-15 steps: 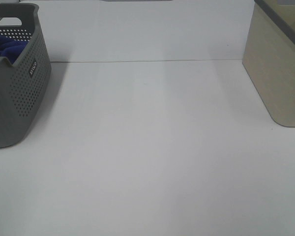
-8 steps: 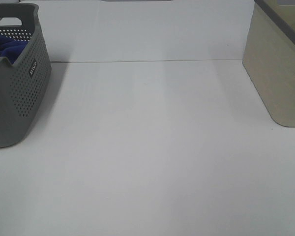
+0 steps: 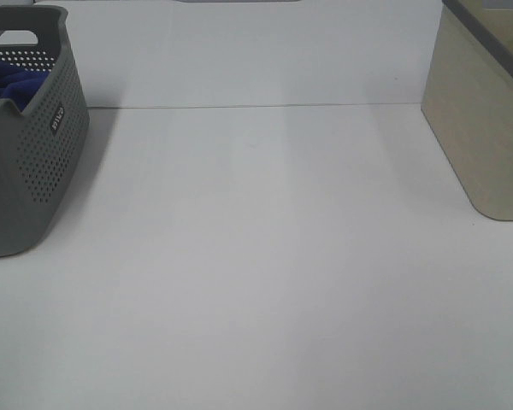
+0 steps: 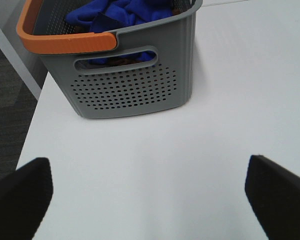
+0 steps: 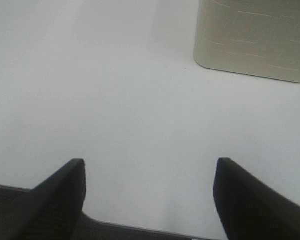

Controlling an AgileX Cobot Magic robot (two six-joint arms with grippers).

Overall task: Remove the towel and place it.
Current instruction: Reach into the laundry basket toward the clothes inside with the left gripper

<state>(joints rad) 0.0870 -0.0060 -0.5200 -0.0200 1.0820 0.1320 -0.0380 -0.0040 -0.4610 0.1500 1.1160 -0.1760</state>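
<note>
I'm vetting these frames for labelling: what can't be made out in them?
- Towel: left wrist view, mostly hidden inside the grey basket and cut by the frame edge; its tag unseen.
- Beige bin: exterior high view, cut by the frame edge; its wall hides any contents.
- Left end effector and right end effector: absent from the exterior high view; wrist views show only fingertips.
</note>
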